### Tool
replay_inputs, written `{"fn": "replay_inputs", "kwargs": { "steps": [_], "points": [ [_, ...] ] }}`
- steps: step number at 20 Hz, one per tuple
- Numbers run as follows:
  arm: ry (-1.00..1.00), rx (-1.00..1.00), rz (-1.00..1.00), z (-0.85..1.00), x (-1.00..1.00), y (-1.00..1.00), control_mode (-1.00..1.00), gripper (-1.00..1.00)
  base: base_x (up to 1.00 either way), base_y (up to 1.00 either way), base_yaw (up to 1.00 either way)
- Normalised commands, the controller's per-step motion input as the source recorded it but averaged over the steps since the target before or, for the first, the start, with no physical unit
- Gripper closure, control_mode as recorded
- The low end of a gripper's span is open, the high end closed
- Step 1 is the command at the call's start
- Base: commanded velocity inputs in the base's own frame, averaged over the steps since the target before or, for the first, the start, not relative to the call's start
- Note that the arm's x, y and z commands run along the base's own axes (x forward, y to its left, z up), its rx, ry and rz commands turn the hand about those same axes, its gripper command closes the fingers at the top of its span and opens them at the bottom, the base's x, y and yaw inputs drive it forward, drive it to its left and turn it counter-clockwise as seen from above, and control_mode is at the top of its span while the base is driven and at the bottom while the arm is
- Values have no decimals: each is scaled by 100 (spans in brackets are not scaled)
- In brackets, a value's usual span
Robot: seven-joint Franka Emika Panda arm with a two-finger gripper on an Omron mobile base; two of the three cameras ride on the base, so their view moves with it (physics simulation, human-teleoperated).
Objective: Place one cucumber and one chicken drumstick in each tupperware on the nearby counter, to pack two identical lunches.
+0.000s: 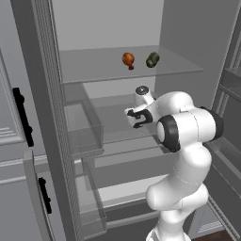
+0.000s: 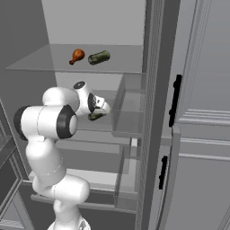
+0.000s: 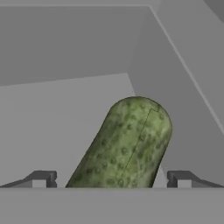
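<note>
A bumpy dark-green cucumber (image 3: pixel 127 146) is lying between the spread fingertips (image 3: pixel 41 179) of the gripper (image 3: pixel 111 180), ungrasped.

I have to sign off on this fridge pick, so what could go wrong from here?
1. In the hand view the cucumber lies between the open pincer fingertips, untouched; being round, it may roll or squirt out as they close.
2. The pincer works under the glass shelf that carries a drumstick and a second cucumber; lifting steeply could knock it.
</note>
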Motion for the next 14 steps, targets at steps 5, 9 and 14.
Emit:
{"fn": "replay_inputs", "kwargs": {
  "steps": [5,9,14],
  "points": [
    [6,0,-4,-38,0,0,-100,-100,0,0,0],
    [4,0,-2,-28,0,0,-100,-100,0,0,0],
    [7,0,-1,-20,0,0,-100,100,0,0,0]
  ]
}}
